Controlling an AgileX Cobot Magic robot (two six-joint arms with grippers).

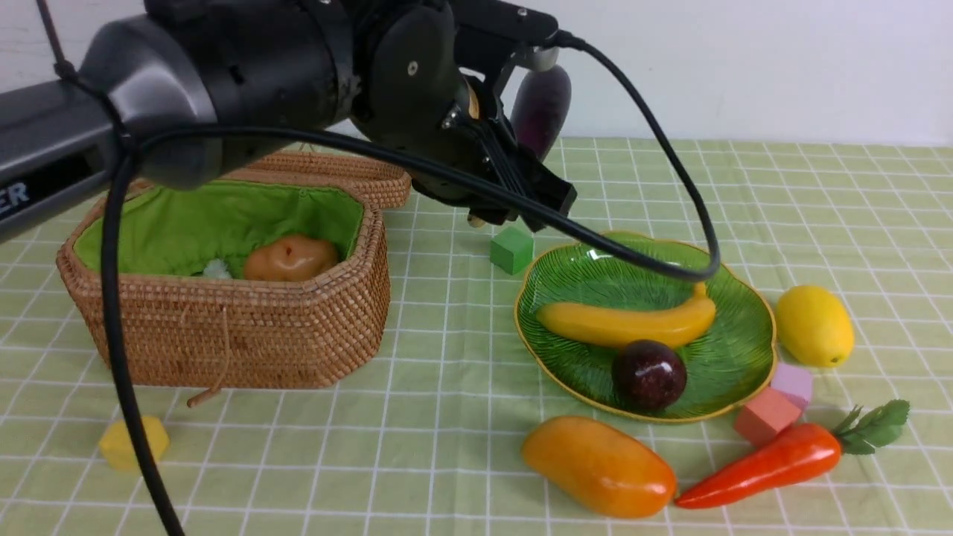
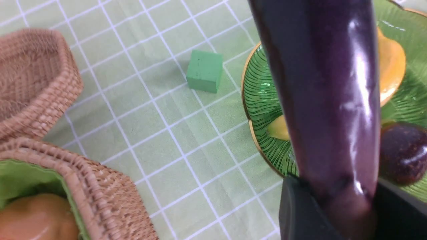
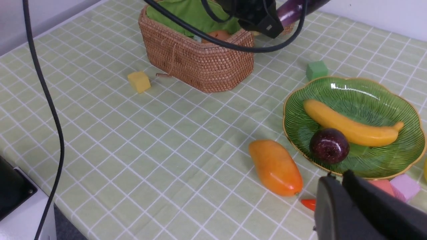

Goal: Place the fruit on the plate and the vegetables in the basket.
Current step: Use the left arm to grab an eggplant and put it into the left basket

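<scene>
My left gripper (image 2: 343, 200) is shut on the slim dark purple eggplant (image 2: 327, 100), held in the air (image 1: 541, 108) between the basket (image 1: 246, 335) and the green plate (image 1: 737, 350). The potato (image 1: 290, 258) lies in the basket. On the plate lie the banana (image 1: 625, 324) and the mangosteen (image 1: 649, 374). The lemon (image 1: 814, 326), the mango (image 1: 599, 467) and the carrot (image 1: 767, 465) rest on the cloth around the plate. My right gripper (image 3: 337, 178) hangs shut and empty high above the table, well away from the carrot and the plate.
The basket's woven lid (image 1: 335, 175) lies open behind it. A green block (image 1: 511, 249) sits between basket and plate. A yellow block (image 1: 134, 443) lies in front of the basket. Red (image 1: 765, 415) and lilac (image 1: 793, 383) blocks touch the plate's near right edge.
</scene>
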